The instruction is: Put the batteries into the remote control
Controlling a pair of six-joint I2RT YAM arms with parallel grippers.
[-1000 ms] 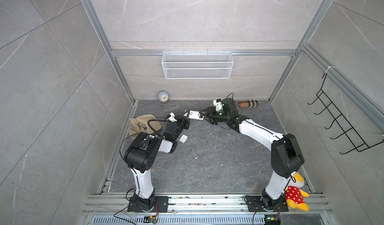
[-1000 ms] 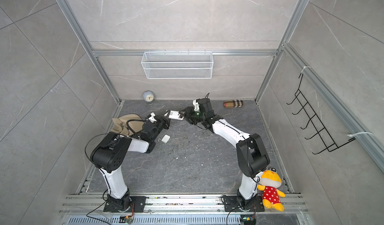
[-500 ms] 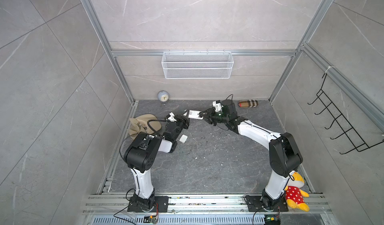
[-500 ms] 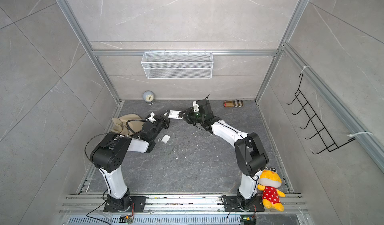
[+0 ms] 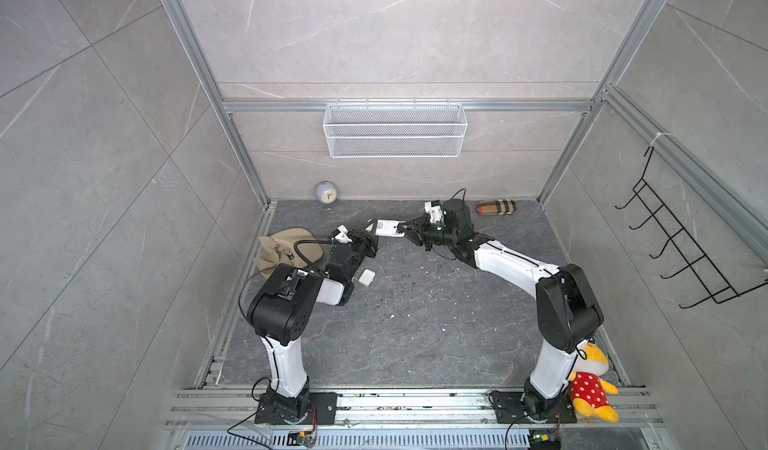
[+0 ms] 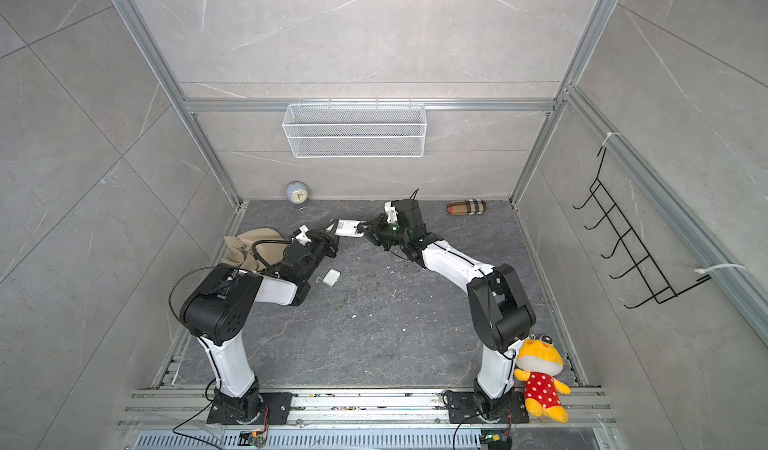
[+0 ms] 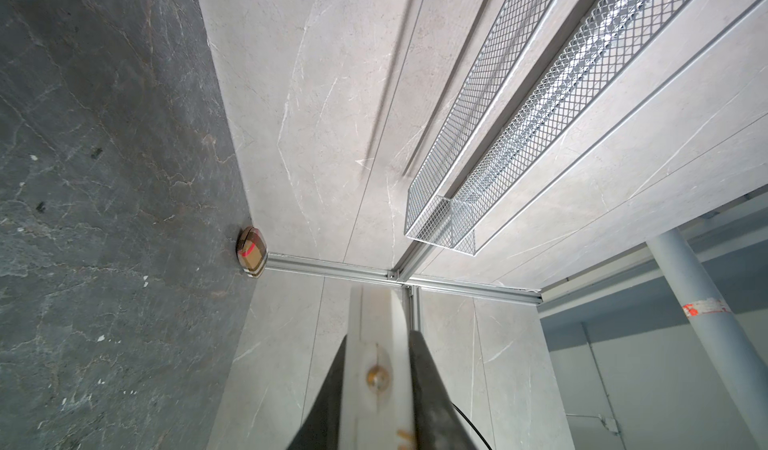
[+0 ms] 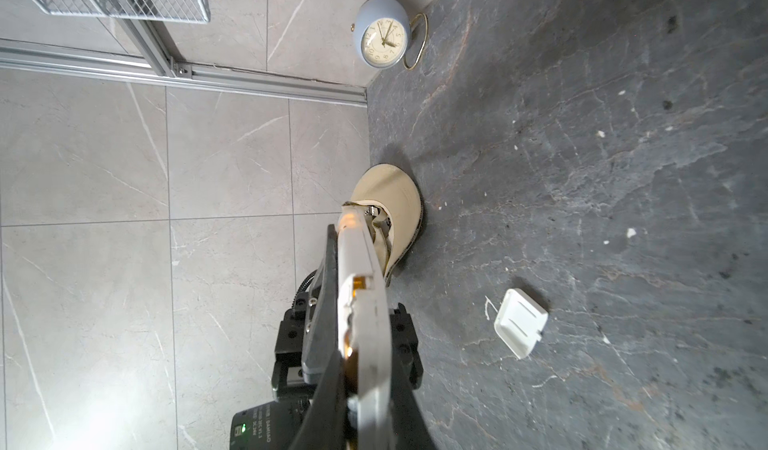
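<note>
remote control (image 5: 388, 228) hangs between the two arms and seems lifted clear of the floor in both top views. right gripper (image 5: 404, 231) has just closed: a second ago its jaws stood apart at the handset's end, and now they are pinched on that end. the right wrist view shows the white body edge-on between its fingers (image 8: 405, 406). left gripper (image 5: 371, 235) stays clamped on the opposite end, so both arms now hold the handset. amber glints along its open edge may be the batteries (image 8: 360, 282); i cannot tell whether they sit fully home. back cover (image 8: 519, 323) lies loose on the dark floor, well apart from the handset. my guess is that this double hold is a handover or a brace, and the cover is not yet refitted.
</note>
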